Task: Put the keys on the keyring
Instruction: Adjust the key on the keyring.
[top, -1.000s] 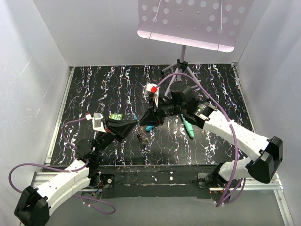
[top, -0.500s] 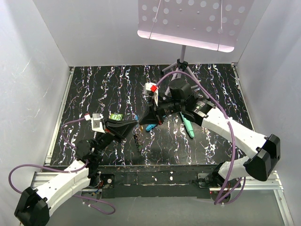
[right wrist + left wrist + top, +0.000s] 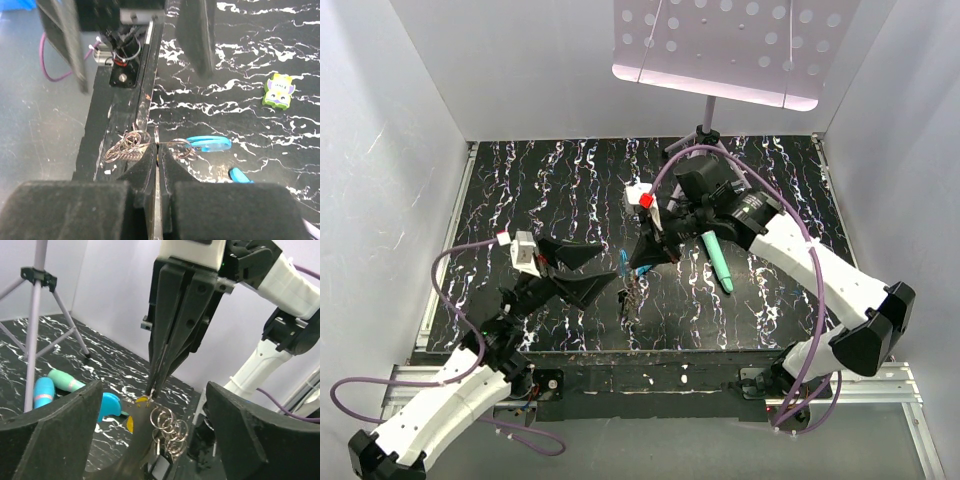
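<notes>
Left wrist view: right gripper (image 3: 150, 388) clenches the dangling keyring (image 3: 167, 422); likely light, floppy, slippery, best pinched on one loop; left gripper (image 3: 602, 267) gapes beside the keyring.

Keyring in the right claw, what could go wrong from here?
1. The right claw pinches the keyring by thin wire at its very tips, so the bunch may slip out or twist.
2. The left claw is open and apart from it, so nothing would catch a slip.
3. The loops appear close to the table's front edge, so a drop might land off the table.
</notes>
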`<state>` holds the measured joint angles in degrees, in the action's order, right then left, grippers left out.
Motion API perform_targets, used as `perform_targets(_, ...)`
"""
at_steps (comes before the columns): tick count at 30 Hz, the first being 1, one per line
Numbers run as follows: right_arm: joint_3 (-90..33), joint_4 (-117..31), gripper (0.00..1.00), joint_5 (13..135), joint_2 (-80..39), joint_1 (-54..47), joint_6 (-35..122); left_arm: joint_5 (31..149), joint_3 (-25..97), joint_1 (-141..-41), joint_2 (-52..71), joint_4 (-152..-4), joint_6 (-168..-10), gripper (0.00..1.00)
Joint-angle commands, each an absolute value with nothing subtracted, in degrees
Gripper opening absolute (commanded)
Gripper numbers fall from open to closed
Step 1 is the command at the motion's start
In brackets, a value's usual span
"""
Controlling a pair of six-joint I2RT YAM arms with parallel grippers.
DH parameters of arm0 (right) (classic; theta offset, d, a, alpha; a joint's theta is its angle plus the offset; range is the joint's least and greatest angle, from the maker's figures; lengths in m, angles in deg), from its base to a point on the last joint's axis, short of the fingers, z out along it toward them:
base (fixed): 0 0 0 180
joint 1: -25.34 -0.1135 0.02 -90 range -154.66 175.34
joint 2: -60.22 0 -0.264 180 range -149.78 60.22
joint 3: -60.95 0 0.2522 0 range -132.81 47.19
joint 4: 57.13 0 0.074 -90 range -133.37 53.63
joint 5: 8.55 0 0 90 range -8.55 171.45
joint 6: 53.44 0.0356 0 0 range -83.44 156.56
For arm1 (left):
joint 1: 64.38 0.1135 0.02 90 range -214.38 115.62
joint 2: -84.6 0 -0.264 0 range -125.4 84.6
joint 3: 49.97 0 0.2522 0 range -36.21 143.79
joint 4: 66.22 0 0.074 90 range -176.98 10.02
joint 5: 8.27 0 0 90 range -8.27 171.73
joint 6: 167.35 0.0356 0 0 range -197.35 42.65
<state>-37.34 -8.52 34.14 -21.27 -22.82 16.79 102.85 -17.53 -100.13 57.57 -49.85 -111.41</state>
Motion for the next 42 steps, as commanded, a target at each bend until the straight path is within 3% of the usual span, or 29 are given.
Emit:
perform_targets(1,-44.38,8.01,0.01,33.98,-22.65,-21.95,1.52,105.01,-8.37,-99.72,59.12,-73.88,-103.47,0.92)
perform_targets(3,-47.19,14.69,0.01,35.48,-23.79,-21.95,-4.37,107.47,-3.8,-99.63,57.45,-81.52,-99.78,0.98)
perform_targets(12,-61.08,37.04,0.01,41.54,-30.83,-21.95,-22.5,121.36,9.4,-99.45,45.76,-94.66,-81.06,0.97)
perform_targets(25,-64.25,38.1,0.01,37.51,-32.24,-20.54,-20.48,124.0,3.7,-99.71,36.18,-65.85,-93.6,0.64)
perform_targets(42,-65.31,39.33,0.01,35.13,-33.82,-20.01,-18.9,125.76,5.98,-101.12,29.32,-65.3,-96.6,0.35)
